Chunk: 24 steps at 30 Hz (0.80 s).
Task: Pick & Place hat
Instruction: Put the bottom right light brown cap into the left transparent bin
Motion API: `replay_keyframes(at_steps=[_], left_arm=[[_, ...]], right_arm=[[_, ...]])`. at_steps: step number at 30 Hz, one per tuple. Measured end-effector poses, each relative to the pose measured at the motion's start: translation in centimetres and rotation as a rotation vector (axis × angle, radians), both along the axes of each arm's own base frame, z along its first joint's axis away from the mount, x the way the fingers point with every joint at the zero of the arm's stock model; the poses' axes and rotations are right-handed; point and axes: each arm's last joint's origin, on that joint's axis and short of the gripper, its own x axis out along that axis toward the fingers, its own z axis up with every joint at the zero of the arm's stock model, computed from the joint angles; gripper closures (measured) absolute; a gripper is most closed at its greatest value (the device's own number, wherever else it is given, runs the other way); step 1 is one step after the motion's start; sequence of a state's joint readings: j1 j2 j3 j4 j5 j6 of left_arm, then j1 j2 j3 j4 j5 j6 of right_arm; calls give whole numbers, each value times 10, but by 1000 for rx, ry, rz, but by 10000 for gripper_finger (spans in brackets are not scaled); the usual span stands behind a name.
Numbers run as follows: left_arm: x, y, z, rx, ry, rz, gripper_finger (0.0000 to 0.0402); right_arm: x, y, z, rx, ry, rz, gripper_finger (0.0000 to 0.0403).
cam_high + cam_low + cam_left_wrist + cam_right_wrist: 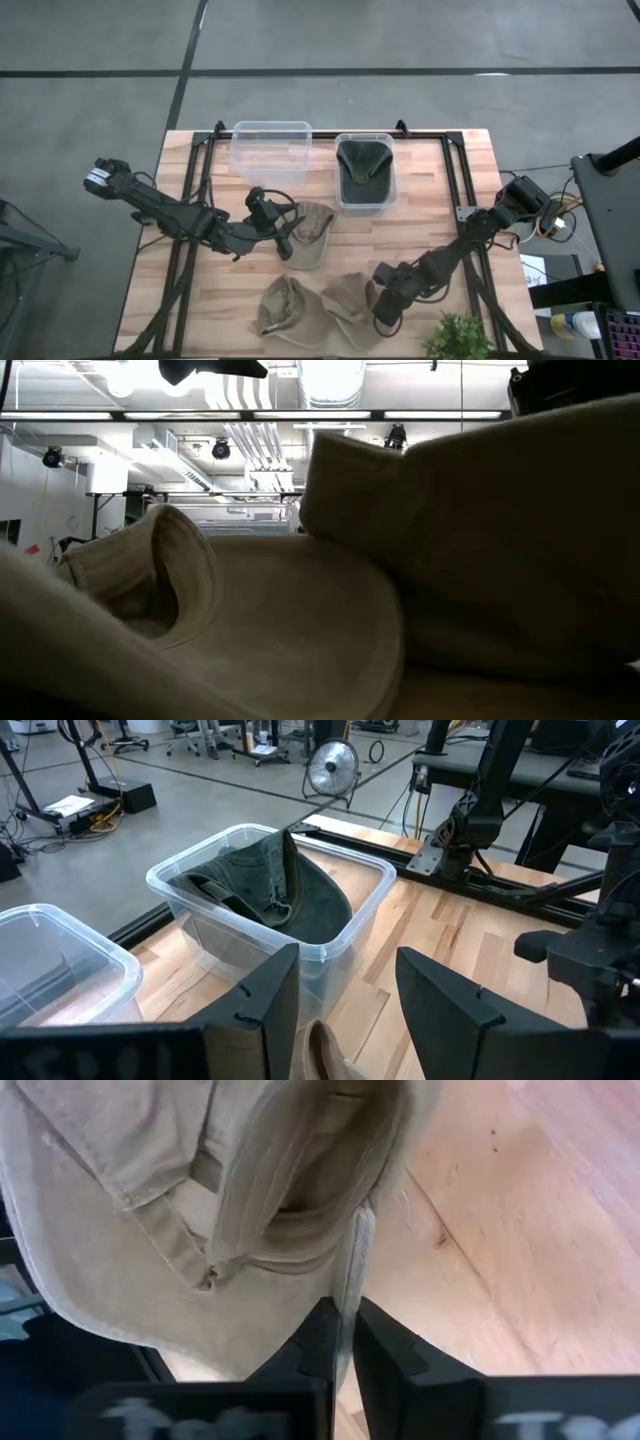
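The wooden worktop (420, 215) fills the middle of the high view. It carries two clear bins at upper centre and four hats in all.

One dark green hat (363, 168) already lies inside the right-hand bin (385, 200), so that part of the job looks done. The left-hand bin (270, 135) holds nothing. Three tan hats are not yet binned: one (313, 232) at centre, just below the bins, and two at lower centre, side by side and touching, the left one (285, 310) and the right one (348, 296).

The right claw (345, 1342) is at lower centre-right of the high view, pressed together on the brim of the right-hand tan hat; its wrist picture shows the cloth pinched between the fingers with that hat close ahead. This hat seems about to be lifted.

The left claw (345, 1005) hovers over the central tan hat with fingers spread and nothing between them, facing the filled bin.

By my reckoning, roughly a quarter of the work is finished.
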<state>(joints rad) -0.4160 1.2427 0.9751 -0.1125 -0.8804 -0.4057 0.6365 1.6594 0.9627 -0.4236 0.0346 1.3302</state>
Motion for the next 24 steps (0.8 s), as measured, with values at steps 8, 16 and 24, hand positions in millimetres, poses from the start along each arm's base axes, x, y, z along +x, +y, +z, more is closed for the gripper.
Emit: replay_keyframes(at_steps=[8,16,24], left_arm=[[-1,1,-11,-38,5,10,241],[-1,1,-11,-47,-12,10,241],[-1,1,-10,-51,-23,9,241]], right_arm=[[-2,-3,8,-51,-39,9,389],[-10,-14,44,-158,-133,-20,390],[-26,-31,83,-261,-221,-86,391]])
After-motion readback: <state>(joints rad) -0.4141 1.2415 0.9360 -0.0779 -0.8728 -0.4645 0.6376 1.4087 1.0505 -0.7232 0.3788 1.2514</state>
